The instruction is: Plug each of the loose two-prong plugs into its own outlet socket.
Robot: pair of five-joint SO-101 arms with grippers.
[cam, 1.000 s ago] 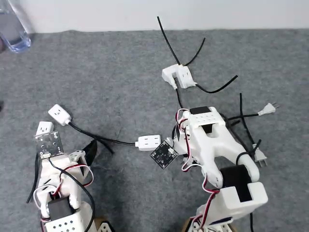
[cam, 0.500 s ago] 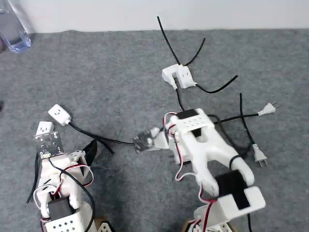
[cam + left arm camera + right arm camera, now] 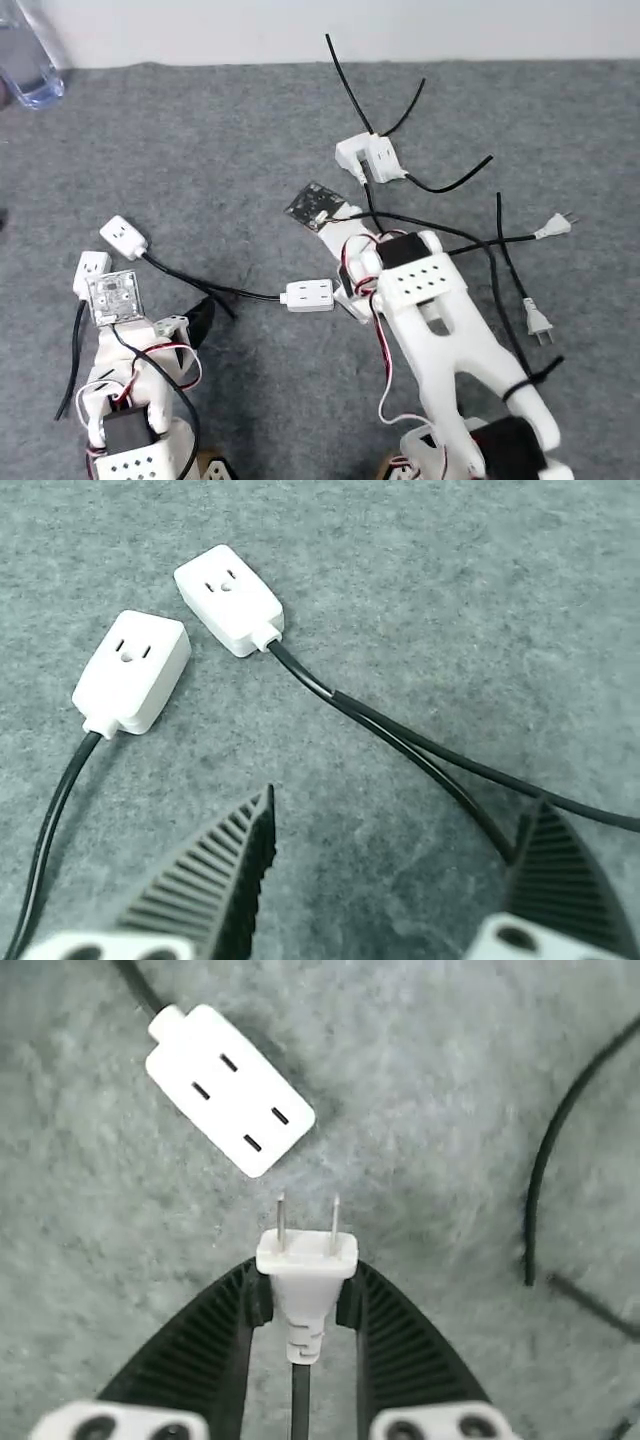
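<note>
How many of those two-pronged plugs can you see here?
3. One plug is gripped in the right arm's jaws; two lie on the grey mat beside that arm, one farther, one nearer. Others may be hidden.

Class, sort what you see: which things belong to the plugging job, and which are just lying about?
Job: held plug; loose plug; second loose plug; double socket; single socket; second single socket; far socket block.
Lying about: clear container.

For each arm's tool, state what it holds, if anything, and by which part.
Right tool: white two-prong plug, gripped by its body's sides, prongs free. Left tool: nothing.
</note>
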